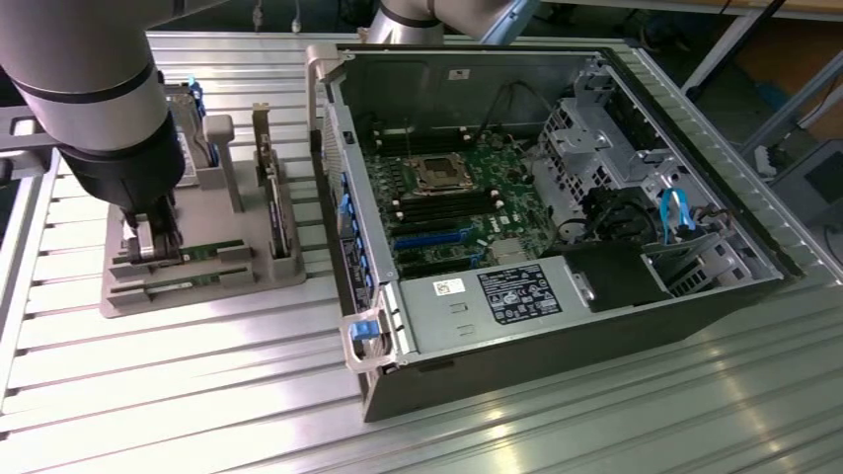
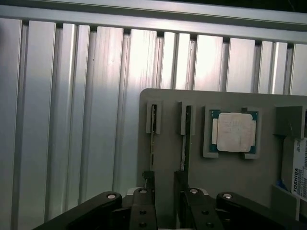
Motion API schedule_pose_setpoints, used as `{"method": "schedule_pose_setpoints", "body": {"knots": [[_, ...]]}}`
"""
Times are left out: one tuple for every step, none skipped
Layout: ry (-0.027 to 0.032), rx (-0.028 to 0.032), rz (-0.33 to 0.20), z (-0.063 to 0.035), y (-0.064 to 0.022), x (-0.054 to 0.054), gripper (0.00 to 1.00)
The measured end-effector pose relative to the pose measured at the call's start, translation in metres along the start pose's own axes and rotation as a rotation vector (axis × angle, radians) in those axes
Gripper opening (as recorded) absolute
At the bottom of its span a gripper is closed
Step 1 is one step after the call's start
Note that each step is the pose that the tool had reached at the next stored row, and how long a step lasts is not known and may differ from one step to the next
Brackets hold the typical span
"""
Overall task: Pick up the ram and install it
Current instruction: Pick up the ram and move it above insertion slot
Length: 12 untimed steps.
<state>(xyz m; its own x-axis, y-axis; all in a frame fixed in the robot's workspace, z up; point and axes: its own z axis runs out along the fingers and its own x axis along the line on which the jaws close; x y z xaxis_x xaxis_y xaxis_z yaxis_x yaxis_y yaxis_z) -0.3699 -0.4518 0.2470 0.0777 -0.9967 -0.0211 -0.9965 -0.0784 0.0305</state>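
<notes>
Two pincer fingers: the black pincer is positioned low over the slotted end of the holder, its fingers set apart with nothing clamped between them.
Ram: a thin green circuit-board stick is stood on edge in a slot by the holder's edge, and a second like stick is stood in the next slot. Whether either is touched by a finger cannot be told.
Holder: a flat grey plastic holder is laid on the tabletop.
Processor: a square silver chip is seated in a grey recess beside the sticks.
Tabletop: a ribbed aluminium tabletop is spread beneath.
Computer: an open black tower case is laid on its side at the exterior view's right, well apart from the pincer, with its green motherboard exposed.
</notes>
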Motion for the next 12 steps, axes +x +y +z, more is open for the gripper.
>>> {"method": "schedule_pose_setpoints", "body": {"knots": [[-0.0001,0.0000,0.000,0.0010,0.0000,0.000,0.30],[-0.0005,0.0000,0.000,0.0021,0.0001,0.001,0.30],[-0.0011,-0.0001,-0.001,0.0045,0.0001,0.001,0.30],[-0.0018,0.0001,-0.001,0.0059,0.0001,0.002,0.30],[-0.0025,0.0001,-0.002,0.0075,0.0002,0.002,0.30],[-0.0031,0.0001,-0.002,0.0087,0.0002,0.002,0.30],[-0.0038,0.0001,-0.002,0.0096,0.0002,0.003,0.30],[-0.0048,0.0003,-0.002,0.0105,0.0002,0.003,0.30],[-0.0057,0.0004,-0.002,0.0111,0.0002,0.003,0.30],[-0.0058,0.0003,-0.002,0.0111,0.0002,0.003,0.30],[-0.0059,0.0003,-0.002,0.0111,0.0002,0.003,0.30],[-0.0059,0.0003,-0.002,0.0112,0.0002,0.003,0.30]]}}
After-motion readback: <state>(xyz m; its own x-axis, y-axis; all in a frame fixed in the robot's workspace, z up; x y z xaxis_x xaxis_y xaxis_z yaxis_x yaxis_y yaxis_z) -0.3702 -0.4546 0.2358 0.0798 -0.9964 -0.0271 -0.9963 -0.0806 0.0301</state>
